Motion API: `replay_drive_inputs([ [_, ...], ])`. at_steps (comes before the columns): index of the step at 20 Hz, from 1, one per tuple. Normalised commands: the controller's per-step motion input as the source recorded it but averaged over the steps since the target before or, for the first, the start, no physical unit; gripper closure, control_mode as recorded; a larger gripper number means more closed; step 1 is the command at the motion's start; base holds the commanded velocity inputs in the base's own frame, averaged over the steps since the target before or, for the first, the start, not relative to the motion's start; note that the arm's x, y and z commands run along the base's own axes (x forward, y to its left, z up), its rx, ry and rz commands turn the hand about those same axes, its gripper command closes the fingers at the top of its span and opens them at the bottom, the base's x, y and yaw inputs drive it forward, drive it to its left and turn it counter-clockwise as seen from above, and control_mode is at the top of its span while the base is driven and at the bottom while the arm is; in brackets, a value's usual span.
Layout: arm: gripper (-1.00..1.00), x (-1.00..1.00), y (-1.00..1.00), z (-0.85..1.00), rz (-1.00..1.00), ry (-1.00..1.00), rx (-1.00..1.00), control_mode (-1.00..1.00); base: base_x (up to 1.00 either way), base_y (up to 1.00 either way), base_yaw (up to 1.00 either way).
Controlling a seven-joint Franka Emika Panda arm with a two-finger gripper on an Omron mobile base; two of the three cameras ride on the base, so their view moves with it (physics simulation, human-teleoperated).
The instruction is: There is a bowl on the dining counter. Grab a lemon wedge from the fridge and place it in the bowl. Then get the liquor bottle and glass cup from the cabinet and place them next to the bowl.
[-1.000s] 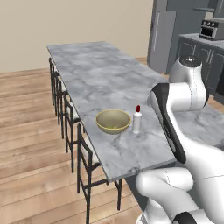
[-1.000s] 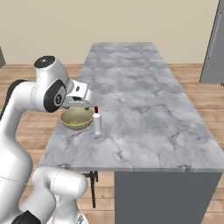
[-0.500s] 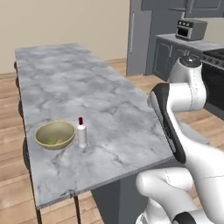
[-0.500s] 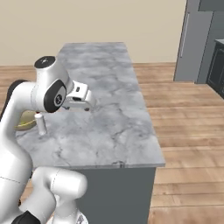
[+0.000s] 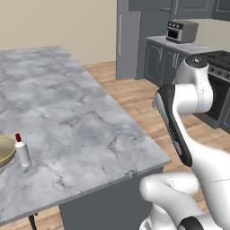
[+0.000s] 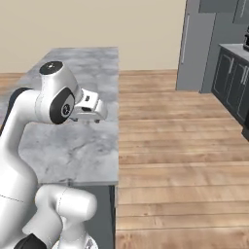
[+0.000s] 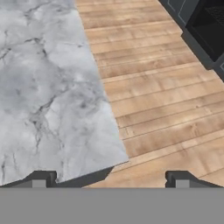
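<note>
The gripper (image 7: 110, 179) has its two finger tips (image 7: 40, 179) spread wide apart and holds nothing; it hangs over the corner of the dining counter (image 5: 67, 112), above the wooden floor (image 6: 180, 146). On this counter stand one liquor bottle (image 5: 21, 149) with a red cap and, touching or just beside it at the picture's left edge, one olive bowl (image 5: 4, 150); what is inside the bowl I cannot tell. The counter top is grey marbled stone. Beyond the counter, across the floor, stands one grey fridge (image 5: 129, 38). Next to the fridge is a wall counter (image 5: 179, 45) with one toaster oven (image 5: 181, 30) on it.
</note>
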Motion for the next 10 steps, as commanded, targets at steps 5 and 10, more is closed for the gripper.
replay_drive_inputs([
  [5,-1.0,0.0,0.0,0.0,0.0,0.0,0.0,1.0,0.01,-1.0,0.0],
  [10,-1.0,0.0,0.0,0.0,0.0,0.0,0.0,1.0,0.15,-1.0,0.07],
])
